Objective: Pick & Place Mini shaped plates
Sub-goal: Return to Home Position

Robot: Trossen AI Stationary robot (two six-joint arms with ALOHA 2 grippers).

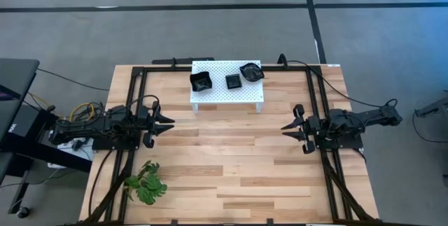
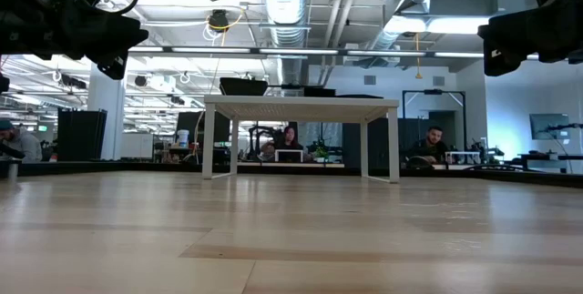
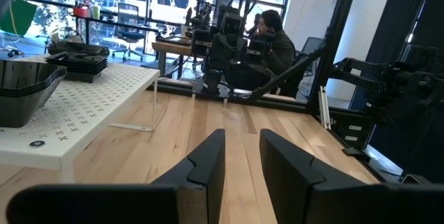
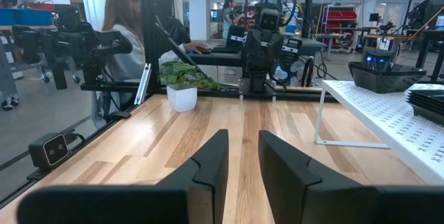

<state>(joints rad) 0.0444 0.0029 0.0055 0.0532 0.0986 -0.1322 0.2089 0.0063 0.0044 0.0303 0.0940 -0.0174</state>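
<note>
L fingers and R fingers both parted, empty, above tabletop. Mini shaped plates sit in 3 stacks on white platform, off to one side, between both finger pairs, well apart. Homing, I'd judge: retract slow, level, w/o swinging toward platform.

Table middle open; platform with plate stacks occupies far edge; sprig in left corner

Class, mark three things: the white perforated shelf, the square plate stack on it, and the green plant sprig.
white perforated shelf (image 1: 222, 95): high view, bare strip of its top.
square plate stack (image 1: 233, 81): high view, middle of the top plate.
green plant sprig (image 1: 147, 184): high view, its leaves.
</note>
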